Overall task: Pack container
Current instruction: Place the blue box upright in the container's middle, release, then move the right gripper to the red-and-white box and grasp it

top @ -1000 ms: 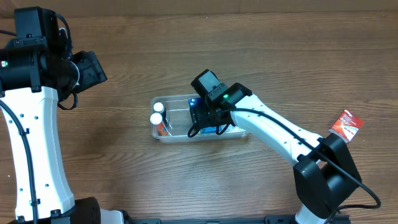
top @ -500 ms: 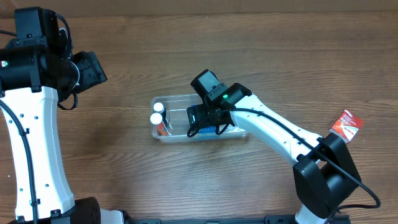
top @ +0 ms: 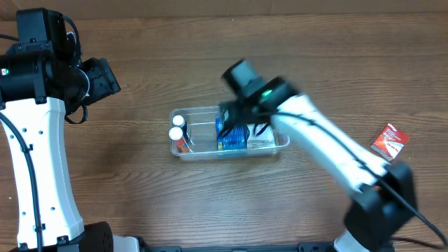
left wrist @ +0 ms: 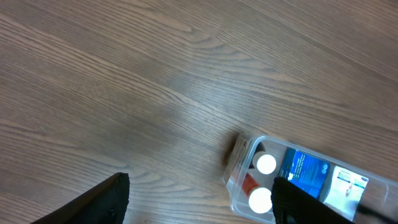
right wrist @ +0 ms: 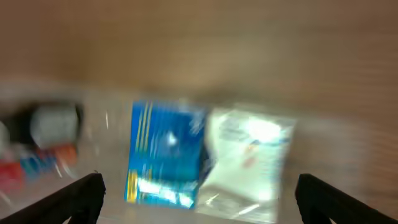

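The clear container (top: pixel 201 137) lies mid-table. At its left end stand two white-capped bottles (top: pixel 177 127); a blue box (top: pixel 230 136) and a white packet (top: pixel 261 138) lie in its middle and right. My right gripper (top: pixel 241 120) is blurred, just above the tub. In the right wrist view it (right wrist: pixel 202 196) is open and empty, the blue box (right wrist: pixel 165 152) and packet (right wrist: pixel 249 155) below it. My left gripper (top: pixel 105 78) hangs far up left, open and empty (left wrist: pixel 202 202), with the container (left wrist: pixel 239 168) by its right finger.
A red packet (top: pixel 389 140) lies on the wood table (top: pixel 140 196) at the far right, apart from the tub. The right arm stretches from the lower right corner across to the container. The left arm's white link stands along the left edge.
My right gripper has opened and let go of the blue box, which now lies in the container. The gripper has risen and shifted a little right. The left arm has not moved.
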